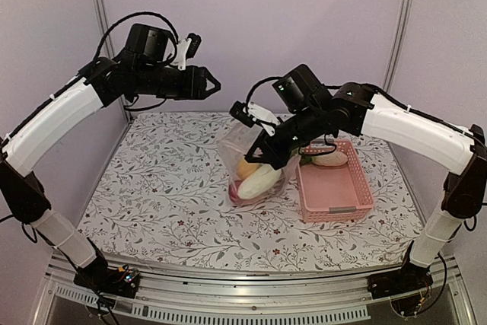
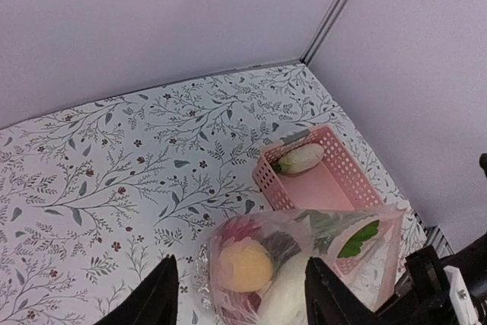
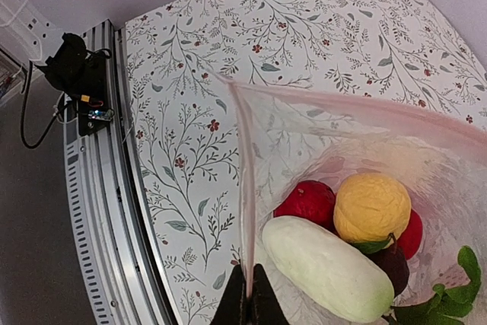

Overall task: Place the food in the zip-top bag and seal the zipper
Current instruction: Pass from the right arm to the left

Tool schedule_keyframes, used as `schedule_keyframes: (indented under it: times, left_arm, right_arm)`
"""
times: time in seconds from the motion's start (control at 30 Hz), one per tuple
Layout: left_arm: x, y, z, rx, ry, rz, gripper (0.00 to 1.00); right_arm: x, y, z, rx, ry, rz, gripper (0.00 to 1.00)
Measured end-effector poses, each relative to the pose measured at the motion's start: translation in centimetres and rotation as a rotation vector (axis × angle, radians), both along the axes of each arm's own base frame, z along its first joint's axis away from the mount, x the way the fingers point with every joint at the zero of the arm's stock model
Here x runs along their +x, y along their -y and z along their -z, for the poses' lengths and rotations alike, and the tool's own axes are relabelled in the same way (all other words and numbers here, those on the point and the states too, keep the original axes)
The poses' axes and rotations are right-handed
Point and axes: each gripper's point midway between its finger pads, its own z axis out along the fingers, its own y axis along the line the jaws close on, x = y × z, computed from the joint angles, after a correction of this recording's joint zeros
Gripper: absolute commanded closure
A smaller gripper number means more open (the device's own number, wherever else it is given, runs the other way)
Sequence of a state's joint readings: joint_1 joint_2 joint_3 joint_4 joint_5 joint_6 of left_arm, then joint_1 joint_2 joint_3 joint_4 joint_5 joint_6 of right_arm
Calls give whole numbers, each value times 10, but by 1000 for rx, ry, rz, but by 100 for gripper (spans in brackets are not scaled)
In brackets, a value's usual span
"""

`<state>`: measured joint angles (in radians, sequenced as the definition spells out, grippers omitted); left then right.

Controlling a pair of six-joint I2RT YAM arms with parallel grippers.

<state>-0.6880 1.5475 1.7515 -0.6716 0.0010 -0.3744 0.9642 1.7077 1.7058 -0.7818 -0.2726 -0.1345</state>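
Note:
The clear zip-top bag (image 1: 255, 167) stands mid-table, held up at its mouth. My right gripper (image 3: 249, 304) is shut on the pinkish zipper (image 3: 245, 188) strip along the bag's edge. Inside the bag lie food pieces: a white oblong one (image 3: 327, 268), a red one (image 3: 307, 201), a yellow one (image 3: 371, 207), a dark purple one (image 3: 392, 260) and green leaves (image 3: 449, 294). My left gripper (image 1: 213, 83) hangs open high above the table, left of the bag, holding nothing. In the left wrist view the bag (image 2: 304, 256) shows between and just beyond its fingers (image 2: 163, 294).
A pink lattice basket (image 1: 338, 192) sits right of the bag, touching it. One white oblong food piece with a green end (image 2: 298, 157) lies at the basket's far end. Walls close the back and both sides. The metal rail (image 3: 99, 211) runs along the near edge.

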Motion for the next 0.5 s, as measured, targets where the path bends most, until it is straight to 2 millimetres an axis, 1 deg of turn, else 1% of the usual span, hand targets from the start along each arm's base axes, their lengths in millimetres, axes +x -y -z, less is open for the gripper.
schedule_keyframes:
  times: [0.03,0.17,0.27,0.33,0.4,0.47,0.5]
  left_arm:
    - [-7,7,6,-12,-28,48,45]
    - [-34,35,16,-77,-121,227,43]
    - [-54,59,23,-93,-174,339,45]
    - [-60,70,33,-82,-212,373,45]
    - [-60,74,45,-68,-246,379,49]
    - [-60,76,56,-53,-282,378,56]
    - [-60,77,61,-49,-296,379,62]
  right_arm:
    - [-1,1,0,0,-2,2,99]
    - [-1,2,-4,9,3,4,99]
    - [-1,2,-4,9,3,5,99]
    - [-1,3,-5,11,5,7,99]
    - [-1,2,-7,18,9,8,98]
    - [-1,2,-8,23,11,9,98]
    - [-1,2,-8,25,12,11,98]
